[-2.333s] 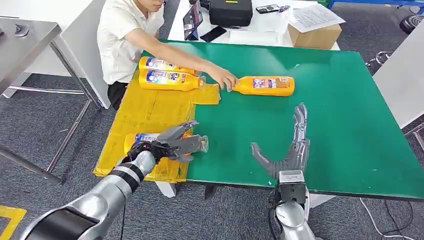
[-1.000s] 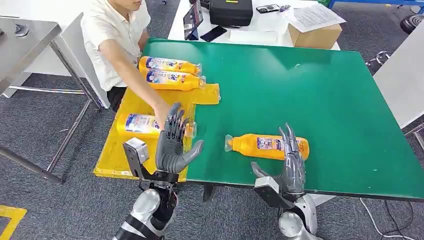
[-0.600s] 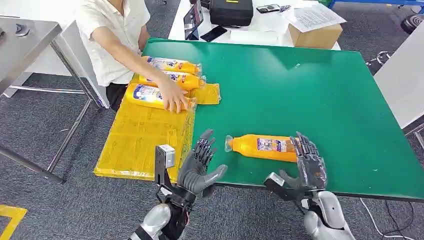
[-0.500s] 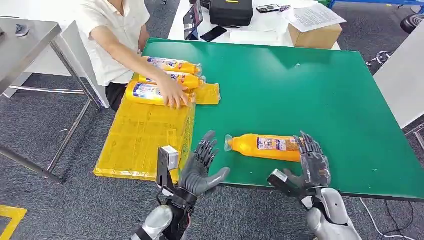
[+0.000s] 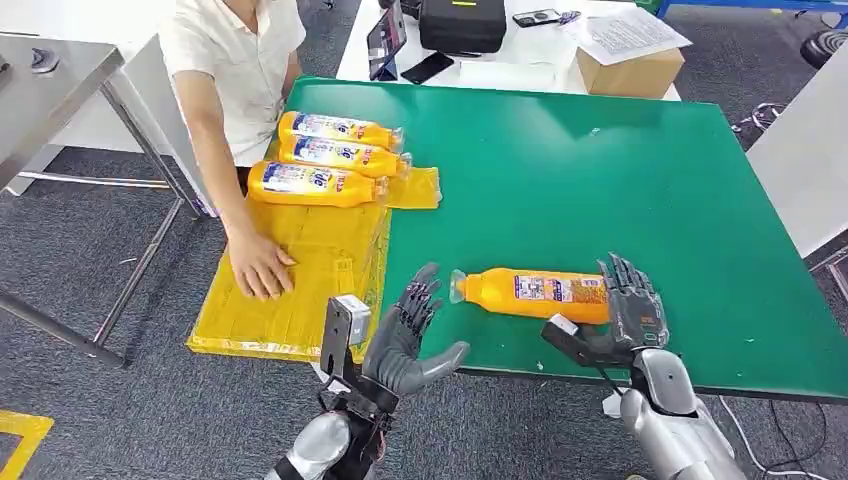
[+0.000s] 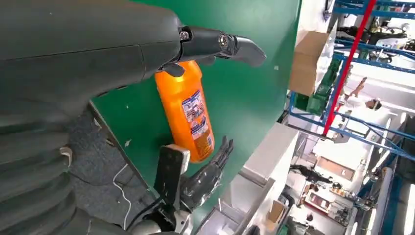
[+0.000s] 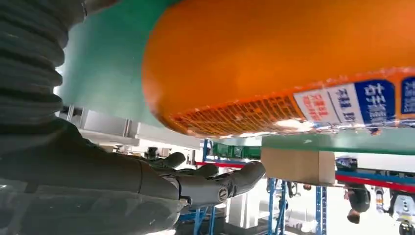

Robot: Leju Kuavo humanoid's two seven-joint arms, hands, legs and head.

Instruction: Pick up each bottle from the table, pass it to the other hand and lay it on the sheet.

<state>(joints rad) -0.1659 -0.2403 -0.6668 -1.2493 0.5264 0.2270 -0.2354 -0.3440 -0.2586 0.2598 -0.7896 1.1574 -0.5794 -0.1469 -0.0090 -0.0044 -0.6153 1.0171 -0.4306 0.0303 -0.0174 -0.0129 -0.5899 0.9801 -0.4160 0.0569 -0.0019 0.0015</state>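
On the green table (image 5: 600, 160), near its front edge, we find the orange bottle (image 5: 535, 294) lying on its side, cap toward the yellow sheet (image 5: 300, 260). The right hand (image 5: 628, 315) has closed in on its base within the last second, fingers still spread, not yet grasping. The left hand (image 5: 405, 335) waits released beside the cap. The person's hand (image 5: 258, 270) has withdrawn, leaving three bottles (image 5: 325, 158) on the sheet.
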